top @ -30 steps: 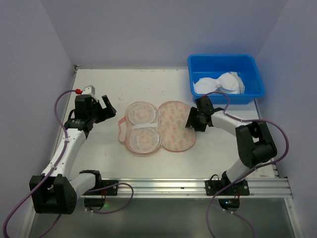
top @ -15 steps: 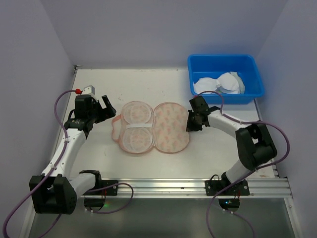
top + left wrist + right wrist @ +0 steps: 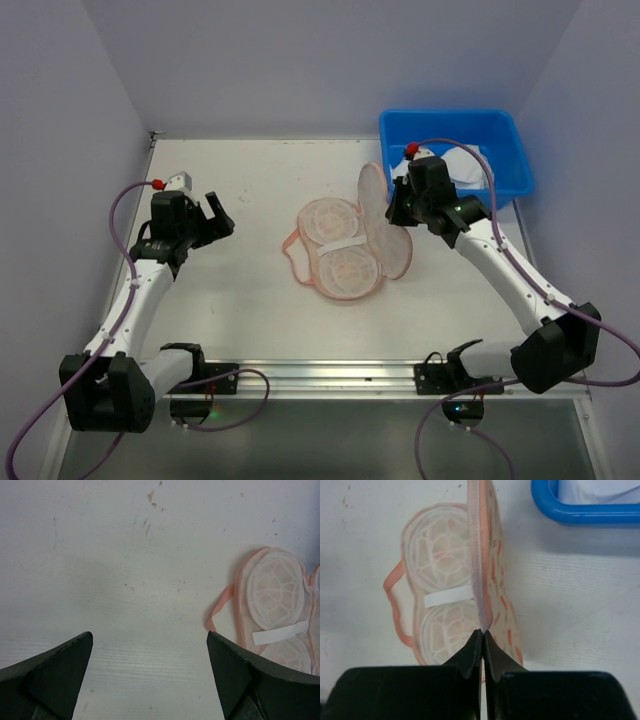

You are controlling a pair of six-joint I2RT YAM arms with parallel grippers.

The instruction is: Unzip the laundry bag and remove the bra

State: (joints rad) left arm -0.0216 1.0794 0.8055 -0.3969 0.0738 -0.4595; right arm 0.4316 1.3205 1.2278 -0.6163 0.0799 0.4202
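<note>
The laundry bag [image 3: 340, 252] lies unzipped mid-table, its mesh-lined half [image 3: 442, 555] flat with a white band across it. Its printed flap [image 3: 374, 193] stands up on edge. My right gripper [image 3: 396, 212] is shut on that flap's zipper rim [image 3: 480, 570], and the jaws [image 3: 483, 631] pinch it between the tips. The white bra [image 3: 466, 164] lies in the blue tub [image 3: 450, 117], partly behind my right arm. My left gripper [image 3: 222, 222] hovers open left of the bag, with nothing between its fingers [image 3: 149, 634]. The bag [image 3: 277, 587] is at the right edge of the left wrist view.
The bag's pink strap [image 3: 292, 248] loops out on its left side, toward my left gripper. The blue tub [image 3: 580, 512] sits at the back right corner, close behind the raised flap. Walls enclose the table on the left, right and back.
My right gripper shut on the printed flap's rim and rose toward the tub, standing the flap upright. The whole bag was dragged rightward. The left arm stayed still.
</note>
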